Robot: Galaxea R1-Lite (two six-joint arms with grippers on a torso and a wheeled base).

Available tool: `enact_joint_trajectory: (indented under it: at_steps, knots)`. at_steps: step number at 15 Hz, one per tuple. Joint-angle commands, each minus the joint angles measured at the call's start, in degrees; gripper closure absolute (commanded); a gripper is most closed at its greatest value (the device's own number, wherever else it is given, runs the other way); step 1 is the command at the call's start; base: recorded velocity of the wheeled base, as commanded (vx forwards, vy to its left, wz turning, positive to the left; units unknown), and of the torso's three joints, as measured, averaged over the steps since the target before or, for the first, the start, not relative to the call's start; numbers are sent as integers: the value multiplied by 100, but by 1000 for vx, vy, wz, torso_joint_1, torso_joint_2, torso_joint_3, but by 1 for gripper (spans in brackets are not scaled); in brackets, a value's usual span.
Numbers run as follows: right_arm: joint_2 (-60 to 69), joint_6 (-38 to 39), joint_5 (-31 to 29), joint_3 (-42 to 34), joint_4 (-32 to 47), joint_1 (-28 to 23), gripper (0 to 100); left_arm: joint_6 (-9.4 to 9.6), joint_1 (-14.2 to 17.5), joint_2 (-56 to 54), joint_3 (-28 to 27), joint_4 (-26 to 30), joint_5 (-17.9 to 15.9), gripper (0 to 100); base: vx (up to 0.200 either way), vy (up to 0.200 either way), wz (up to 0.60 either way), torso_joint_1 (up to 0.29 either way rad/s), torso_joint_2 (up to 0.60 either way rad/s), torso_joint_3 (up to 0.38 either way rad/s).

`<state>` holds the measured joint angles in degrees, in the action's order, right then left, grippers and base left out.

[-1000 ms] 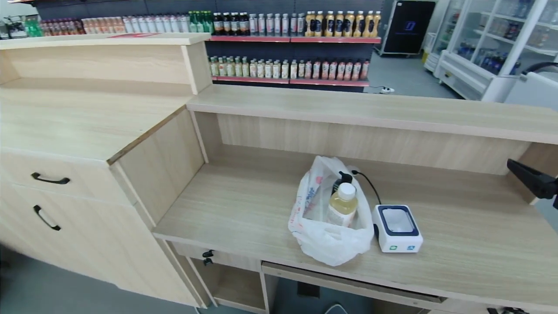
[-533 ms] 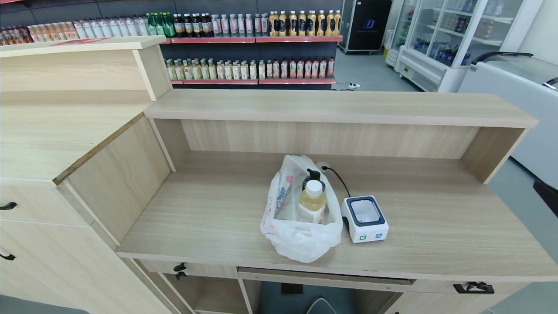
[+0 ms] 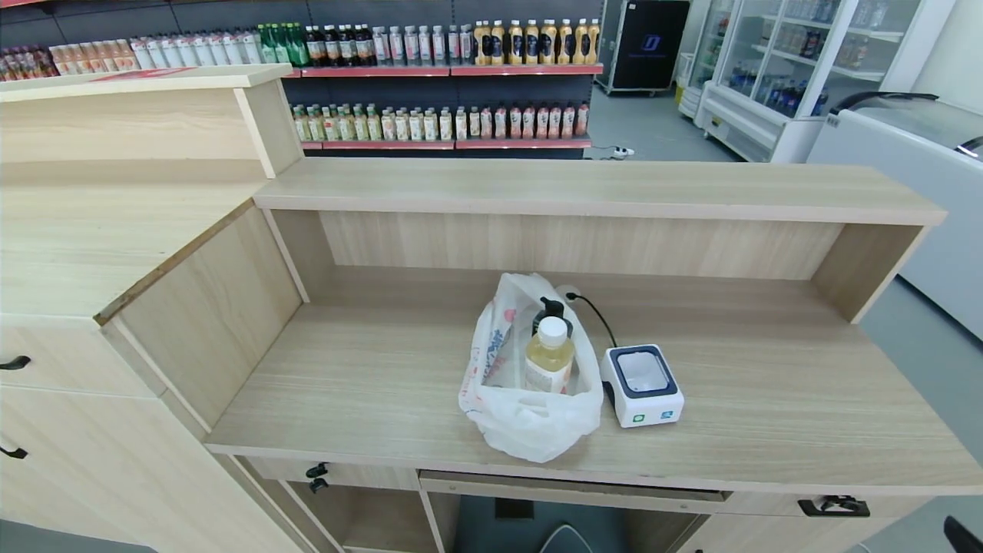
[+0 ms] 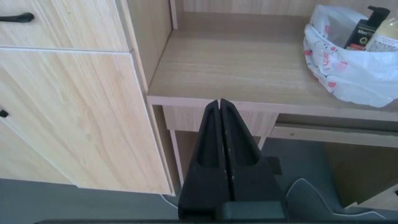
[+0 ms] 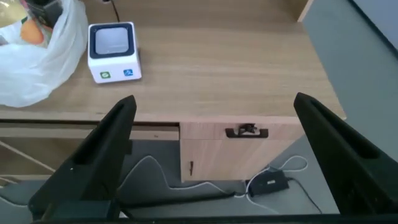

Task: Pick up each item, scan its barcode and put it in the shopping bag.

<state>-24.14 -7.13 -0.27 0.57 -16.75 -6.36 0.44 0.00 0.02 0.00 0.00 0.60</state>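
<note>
My left end effector point(image 4: 219, 106) is pressed together and my right end effector point(image 5: 214, 107) is spread wide, both below the tabletop's point(image 3: 768, 399) front edge. The shopping bag point(image 3: 530, 418), with an upright bottle point(image 3: 549, 361) inside, stands ahead and above them, just beside the scanner point(image 3: 643, 384) on the right arm's side.

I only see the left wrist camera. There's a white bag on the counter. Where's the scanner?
Observer: The scanner sits beside the bag, on its right.
Operator: Is my other tool holding something?
Observer: No, the right tool is open and empty.
Operator: What's in the bag?
Observer: A yellow bottle with a white cap, standing upright.
</note>
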Motion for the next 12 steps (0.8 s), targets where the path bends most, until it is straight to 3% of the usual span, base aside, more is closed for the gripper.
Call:
enact_joint_trajectory:
  at_steps: [1,12]
  knots:
    - [2220,239,-298,-57,1200,575,0,0,0,-2,0,0,2,100,0,0,0,0,0,0]
    - [2414,520,-421,-57,1165,672,0,0,0,-2,0,0,2,100,0,0,0,0,0,0]
